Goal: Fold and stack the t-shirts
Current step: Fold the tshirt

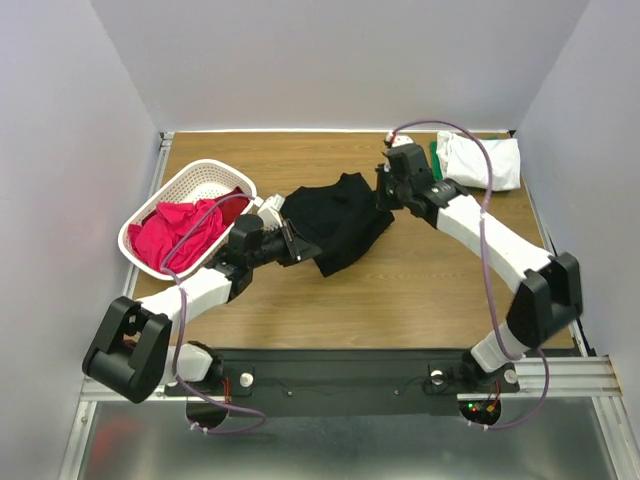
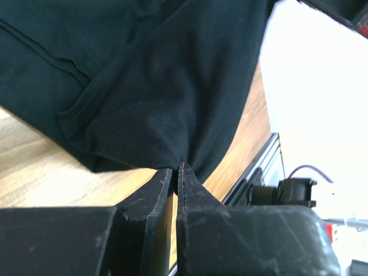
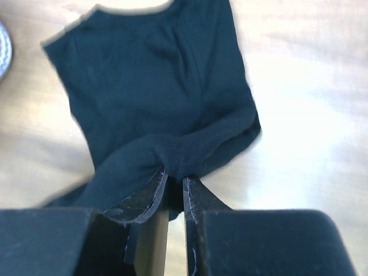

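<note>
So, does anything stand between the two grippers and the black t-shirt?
Nothing visible does. The left gripper and the right gripper are both shut on the black t-shirt, each pinching its fabric.

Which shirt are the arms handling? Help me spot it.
On the wooden table, look between the white lattice basket and the white t-shirt at the far right. The black t-shirt lies there, the only black garment, pinched by the left tool and the right tool.
</note>
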Tool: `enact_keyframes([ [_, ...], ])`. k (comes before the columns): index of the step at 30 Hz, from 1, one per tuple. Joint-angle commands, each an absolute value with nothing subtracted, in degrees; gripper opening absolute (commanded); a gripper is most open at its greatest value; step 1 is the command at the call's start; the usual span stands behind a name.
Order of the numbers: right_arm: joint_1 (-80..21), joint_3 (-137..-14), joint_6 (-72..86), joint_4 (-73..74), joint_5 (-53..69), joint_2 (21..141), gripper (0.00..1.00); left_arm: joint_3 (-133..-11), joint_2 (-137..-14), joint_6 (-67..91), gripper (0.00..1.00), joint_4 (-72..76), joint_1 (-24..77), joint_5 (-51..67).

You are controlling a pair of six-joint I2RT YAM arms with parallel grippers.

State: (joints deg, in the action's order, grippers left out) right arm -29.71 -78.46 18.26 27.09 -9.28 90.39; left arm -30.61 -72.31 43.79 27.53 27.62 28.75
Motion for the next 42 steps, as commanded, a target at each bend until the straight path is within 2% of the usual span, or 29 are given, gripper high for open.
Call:
enact_keyframes([
  [1,-29.79,-72.10,20.82,26.71,-6.43,79.48,0.00,-30.24,-67.34,38.33,0.00,22.35,27.51,31.90],
  [7,-30.41,-59.88,25.74,29.26,2.43,71.99,0.00,-28.39,-62.94,35.42,0.00,16.00,28.91,32.26],
  [12,-32.07,-55.21,29.78,33.03,4.04,63.05,0.00,-25.23,-57.49,37.35,0.00,13.89,32.07,31.03],
  [25,-35.86,-55.28,36.38,45.00,4.75,44.31,0.01,-25.49,-40.01,48.68,0.00,5.80,50.96,17.06],
  [30,-35.86,-57.74,34.02,45.70,1.41,45.86,0.01,-26.45,-39.19,50.01,0.00,7.37,52.38,11.08],
  [34,-35.77,-59.32,30.42,42.81,-5.09,50.61,0.00,-26.37,-44.20,49.57,0.00,14.05,52.38,9.41],
  [38,-35.77,-61.52,28.22,39.56,-12.90,56.24,0.00,-28.47,-51.22,47.11,0.00,17.75,50.02,8.79],
  [42,-35.68,-63.45,25.49,35.34,-14.41,62.92,0.00,-27.78,-53.61,46.06,0.00,21.79,44.40,11.33],
])
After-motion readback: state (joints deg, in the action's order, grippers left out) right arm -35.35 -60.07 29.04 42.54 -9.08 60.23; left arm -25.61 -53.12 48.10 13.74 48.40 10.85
